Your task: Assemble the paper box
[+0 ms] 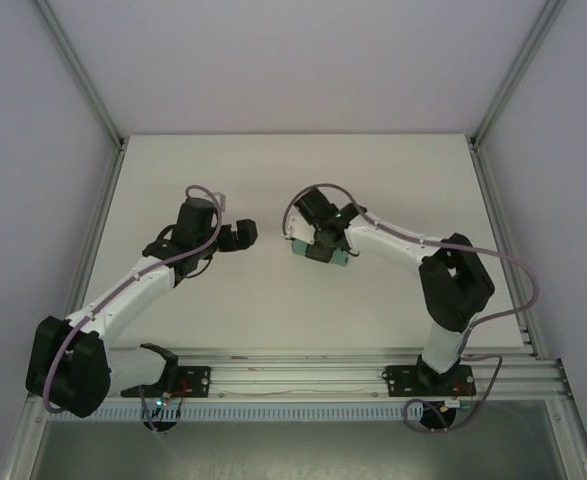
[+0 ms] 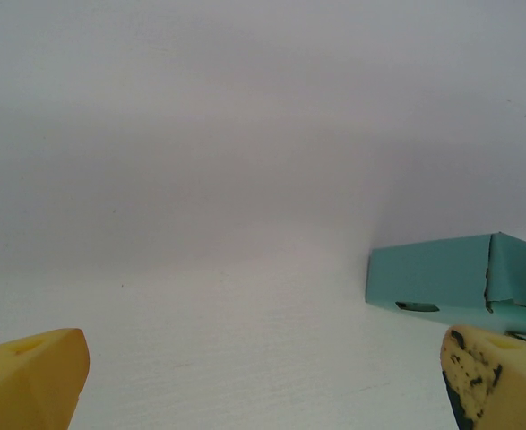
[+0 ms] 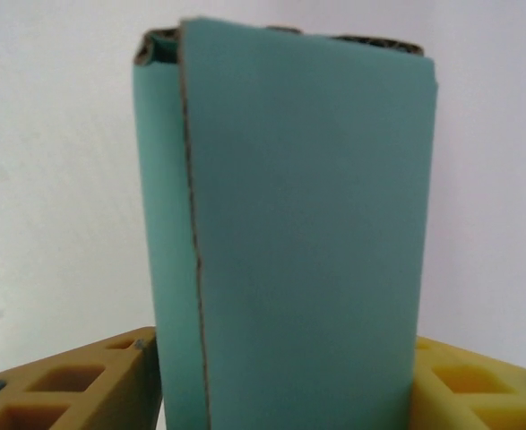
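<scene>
The teal-green paper box [image 1: 316,251] is folded into a small rectangular shape and sits low over the table's middle. My right gripper [image 1: 325,246] comes down on it from above. In the right wrist view the paper box [image 3: 298,251] stands between the two yellow fingers [image 3: 74,385], which press on both its sides. My left gripper [image 1: 247,235] hovers just left of the box, open, with nothing between its yellow fingers [image 2: 38,381]. From the left wrist, the paper box [image 2: 442,282] lies ahead to the right, one end flap folded shut.
The white table [image 1: 293,170] stretches behind and to both sides of the arms. Grey walls and metal frame rails [image 1: 83,240] border it. The aluminium rail [image 1: 293,378] with the arm bases runs along the near edge.
</scene>
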Robot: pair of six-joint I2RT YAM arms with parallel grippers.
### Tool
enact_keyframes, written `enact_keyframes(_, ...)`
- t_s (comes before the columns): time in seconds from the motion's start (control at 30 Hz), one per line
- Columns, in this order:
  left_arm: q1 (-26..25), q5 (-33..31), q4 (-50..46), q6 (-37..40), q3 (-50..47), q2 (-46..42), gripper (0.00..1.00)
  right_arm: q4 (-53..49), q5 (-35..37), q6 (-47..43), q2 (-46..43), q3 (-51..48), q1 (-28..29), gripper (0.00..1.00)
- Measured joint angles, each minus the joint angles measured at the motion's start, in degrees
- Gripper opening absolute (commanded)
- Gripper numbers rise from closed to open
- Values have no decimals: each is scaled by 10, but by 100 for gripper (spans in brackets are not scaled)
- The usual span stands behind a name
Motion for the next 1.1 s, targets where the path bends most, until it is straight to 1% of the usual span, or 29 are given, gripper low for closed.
enact_keyframes(0.17,0,0,0,0,-1,0,100,112,110,-54,12,-43,38,61)
enact_keyframes(0.2,0,0,0,0,-2,0,100,128,125,-63,15,-52,43,63)
enact_keyframes(0.3,0,0,0,3,-6,-2,100,146,155,-78,29,-68,54,84)
enact_keyframes(0.33,0,0,-1,3,-7,-2,100,145,159,-75,32,-68,57,89)
enact_keyframes(0.43,0,0,-2,4,-10,-4,100,129,162,-61,31,-68,65,98)
enact_keyframes(0.47,0,0,-2,4,-10,-5,100,120,158,-54,28,-68,69,100)
enact_keyframes(0.53,0,0,-2,4,-11,-7,100,97,143,-39,20,-68,75,100)
enact_keyframes(0.63,0,0,-2,4,-12,-7,100,60,98,-15,-11,-68,83,100)
enact_keyframes(0.73,0,5,-2,3,-16,-7,100,45,47,1,-68,-80,84,100)
enact_keyframes(0.87,0,34,7,2,-25,-5,100,52,-11,22,-148,-116,75,100)
enact_keyframes(0.93,0,61,26,-5,-35,-3,100,69,-25,51,-170,-131,56,100)
enact_keyframes(0.97,0,83,45,-14,-43,0,100,76,-34,76,-175,-133,38,100)
enact_keyframes(1.03,-5,127,90,-35,-62,13,100,92,-53,138,-168,-124,-11,98)
enact_keyframes(1.1,-21,160,131,-58,-73,37,100,97,-73,203,-144,-99,-69,96)
